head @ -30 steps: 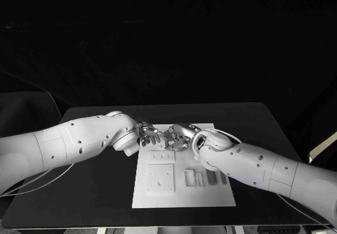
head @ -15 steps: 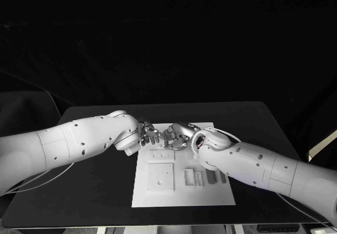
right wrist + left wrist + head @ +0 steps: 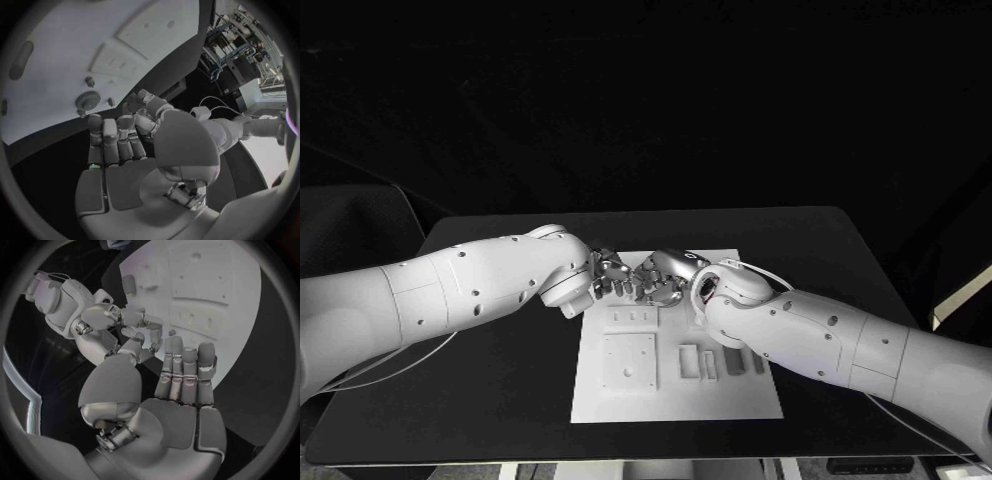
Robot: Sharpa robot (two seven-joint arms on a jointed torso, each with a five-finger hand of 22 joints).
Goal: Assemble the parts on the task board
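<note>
The white task board (image 3: 733, 395) lies in the middle of the black table. Over its far end my left hand (image 3: 609, 278) and right hand (image 3: 669, 279) meet, fingertips almost touching. In the left wrist view my left hand (image 3: 183, 382) has its fingers stretched out side by side with nothing in them, and the right hand (image 3: 128, 322) curls just beyond its thumb. My right hand (image 3: 115, 150) also shows an empty palm. A small gear (image 3: 85, 101) and two short pegs (image 3: 90, 80) stand on the board (image 3: 56, 60) just past its fingertips.
On the near half of the board sit a raised square plate (image 3: 629, 364), a small block with holes (image 3: 633, 319) and several upright slots (image 3: 710, 365). Bare black table (image 3: 488, 390) runs along both sides of the board.
The two hands have drawn a little closer together over the board's far end. The parts on the board have not moved.
</note>
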